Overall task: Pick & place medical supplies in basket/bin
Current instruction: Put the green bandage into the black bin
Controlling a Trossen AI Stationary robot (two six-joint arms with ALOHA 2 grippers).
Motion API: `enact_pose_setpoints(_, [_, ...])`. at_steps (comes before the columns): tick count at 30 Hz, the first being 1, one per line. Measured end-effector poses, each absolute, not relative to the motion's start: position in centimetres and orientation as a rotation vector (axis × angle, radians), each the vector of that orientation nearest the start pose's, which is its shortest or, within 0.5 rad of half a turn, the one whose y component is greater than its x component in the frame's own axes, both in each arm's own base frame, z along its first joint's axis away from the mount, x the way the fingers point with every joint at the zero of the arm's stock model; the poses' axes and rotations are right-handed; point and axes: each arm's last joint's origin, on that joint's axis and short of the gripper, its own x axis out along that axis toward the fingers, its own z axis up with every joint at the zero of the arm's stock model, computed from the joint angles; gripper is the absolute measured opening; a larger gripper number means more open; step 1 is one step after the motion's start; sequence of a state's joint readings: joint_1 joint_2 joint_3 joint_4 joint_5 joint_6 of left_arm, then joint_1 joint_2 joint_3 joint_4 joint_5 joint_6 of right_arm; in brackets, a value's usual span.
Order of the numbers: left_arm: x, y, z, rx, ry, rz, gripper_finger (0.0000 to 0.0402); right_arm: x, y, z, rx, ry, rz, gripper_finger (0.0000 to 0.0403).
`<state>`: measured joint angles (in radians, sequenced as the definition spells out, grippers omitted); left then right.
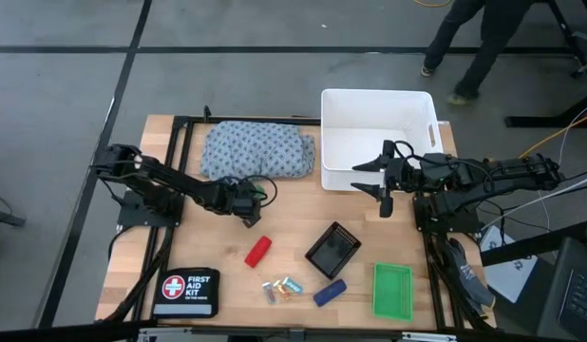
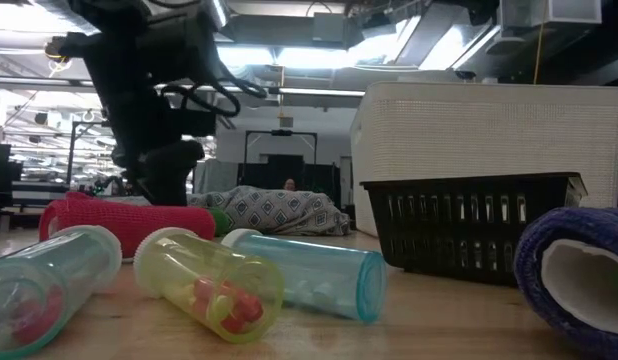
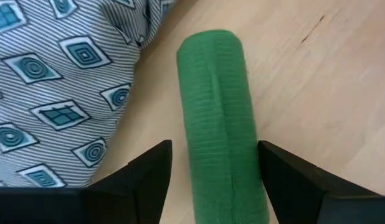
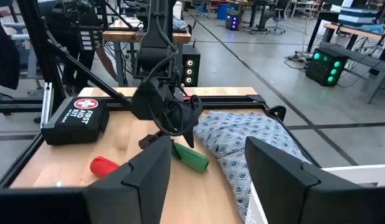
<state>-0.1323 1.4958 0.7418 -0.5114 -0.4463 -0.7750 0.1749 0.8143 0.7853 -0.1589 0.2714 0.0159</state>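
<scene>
Between the left gripper's (image 3: 214, 186) fingers lies the green roll (image 3: 220, 118), flat on the table (image 1: 179, 256) just beside the edge of the dotted cloth (image 1: 255, 150). Jaws stand spread, one on each side of the roll, clear of it as far as I can tell; nothing held yet.

Handling, my read: the roll looks like ribbed self-adhesive wrap, so light, soft, grippy, won't slip or break. Take it across the short width at mid-length, as the jaws already straddle it; squeezing too hard only dents it. Watch the cloth edge close by, a finger could snag it.

Right gripper (image 1: 385, 180) hovers at the near rim of the white tub (image 1: 428, 109), jaws half open, empty.

Other supplies: red roll (image 1: 258, 251) mid-table, blue roll (image 1: 330, 292) near the front, three small clear vials (image 1: 282, 288) between them, at the front edge. Black mesh tray (image 1: 332, 249) and green tray (image 1: 391, 290) sit toward the front right, both look empty. Black FIRST AID KIT pouch (image 1: 186, 291) at the front-left corner.

Surface: pale wood top on a black frame, smooth, so the rolls can trundle if nudged. Room: open workshop, grey floor, a person's legs (image 1: 464, 47) beyond the far edge.
</scene>
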Motion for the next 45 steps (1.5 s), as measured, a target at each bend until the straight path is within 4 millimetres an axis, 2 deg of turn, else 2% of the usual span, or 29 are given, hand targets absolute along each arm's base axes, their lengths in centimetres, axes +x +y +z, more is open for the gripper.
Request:
enact_pose_setpoints(6, [25.3, -1.6, 14.3, -0.31, 1.067, 0.684, 0.0223, 17.8, 2.4, 33.0, 0.027, 0.182, -0.087, 0.0208])
enact_pose_setpoints(11, [25.8, -1.7, 14.8, -0.264, 1.029, 0.621, 0.0185, 17.8, 2.6, 33.0, 0.038, 0.182, -0.046, 0.0203])
enact_pose_setpoints(16, [27.0, -1.9, 17.8, -0.231, 0.888, 0.481, 0.0118, 17.8, 2.9, 33.1, 0.04, 0.181, -0.025, 0.0185])
enact_pose_setpoints(21, [28.0, -2.6, 21.2, -0.244, 0.678, 0.257, 0.006, 17.7, 3.3, 33.1, 0.039, 0.181, -0.006, 0.0171])
enact_pose_setpoints(24, [28.6, -3.3, 22.9, -0.266, 0.544, 0.112, 0.0048, 17.7, 3.4, 33.1, 0.037, 0.181, 0.001, 0.0167])
enact_pose_setpoints(27, [29.2, -4.2, 23.9, -0.294, 0.418, 0.028, 0.0052, 17.7, 3.4, 33.1, 0.033, 0.181, 0.0, 0.0167])
enact_pose_setpoints(29, [29.9, -4.7, 24.0, -0.311, 0.361, 0.009, 0.0061, 17.7, 3.4, 33.1, 0.033, 0.181, 0.0, 0.0167])
enact_pose_setpoints(34, [31.2, -5.8, 22.6, -0.307, 0.332, -0.029, 0.0076, 17.7, 3.4, 33.1, 0.03, 0.181, 0.0, 0.0167])
enact_pose_setpoints(40, [32.4, -6.8, 21.4, -0.167, 0.279, -0.192, 0.0074, 17.7, 3.4, 33.1, 0.03, 0.181, 0.0, 0.0167])
enact_pose_setpoints(45, [33.2, -6.6, 20.6, -0.046, 0.249, -0.233, 0.007, 17.7, 3.4, 33.1, 0.03, 0.178, 0.0, 0.0167])
